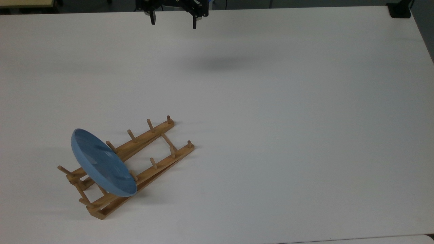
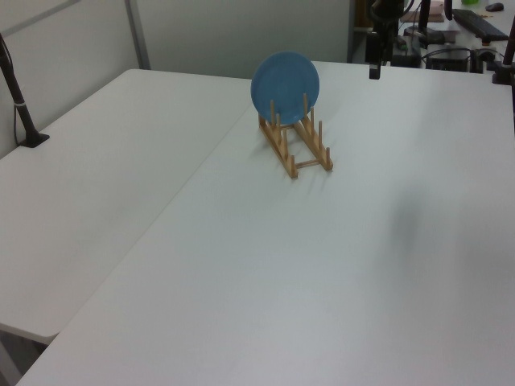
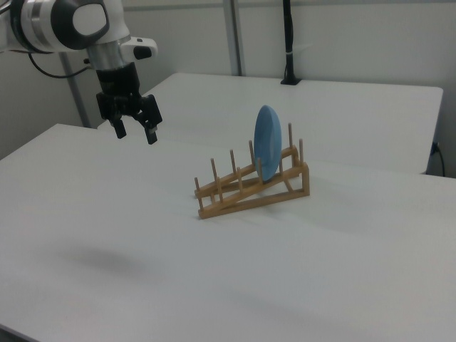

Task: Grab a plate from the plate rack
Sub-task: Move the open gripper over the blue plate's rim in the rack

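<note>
Plate [image 1: 101, 163]: plain light blue, glossy, faint concentric rings; paler blue rim edge. Same blue in left view [image 2: 285, 76] and right view [image 3: 268, 152].
Rack [image 1: 159, 159]: light-brown wood, rails and pegs alike; slightly darker brown on shaded rail sides [image 3: 249, 198].
Gripper [image 3: 135, 132]: black fingers.
Arm [image 3: 64, 25]: white shell, black joint band, grey cap.
Table [image 1: 288, 118]: plain white, soft grey shadow patch.

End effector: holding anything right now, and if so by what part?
Nothing is held. The end effector hangs open above the table, well apart from the round light-blue plate, which stands on edge between the pegs of the light-brown wooden plate rack.
</note>
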Controlling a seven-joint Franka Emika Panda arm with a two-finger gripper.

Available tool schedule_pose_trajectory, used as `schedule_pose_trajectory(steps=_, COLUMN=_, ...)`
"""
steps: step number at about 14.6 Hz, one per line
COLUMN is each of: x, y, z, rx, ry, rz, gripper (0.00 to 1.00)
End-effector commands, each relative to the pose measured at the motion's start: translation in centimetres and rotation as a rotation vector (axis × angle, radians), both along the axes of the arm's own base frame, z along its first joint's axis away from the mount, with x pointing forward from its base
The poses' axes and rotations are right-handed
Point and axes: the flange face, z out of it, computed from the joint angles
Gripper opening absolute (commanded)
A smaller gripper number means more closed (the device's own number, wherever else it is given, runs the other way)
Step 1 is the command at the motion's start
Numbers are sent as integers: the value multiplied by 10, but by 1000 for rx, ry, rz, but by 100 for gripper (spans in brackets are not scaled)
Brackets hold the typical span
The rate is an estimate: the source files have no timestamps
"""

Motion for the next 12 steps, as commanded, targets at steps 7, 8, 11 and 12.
schedule_pose_trajectory(steps=7, x=-10, y=-2, z=9, rx=-4, ry=3, rz=-13, gripper=100)
schedule_pose_trajectory(steps=8, x=-10, y=-2, z=9, rx=-4, ry=3, rz=-13, gripper=100)
schedule_pose_trajectory(steps=11, x=-1, y=-7, z=14, rx=0, ry=-33, rz=-14, gripper=100)
schedule_pose_trajectory(steps=12, x=6, y=-8, z=16, rx=0, ry=-54, rz=-9, gripper=100)
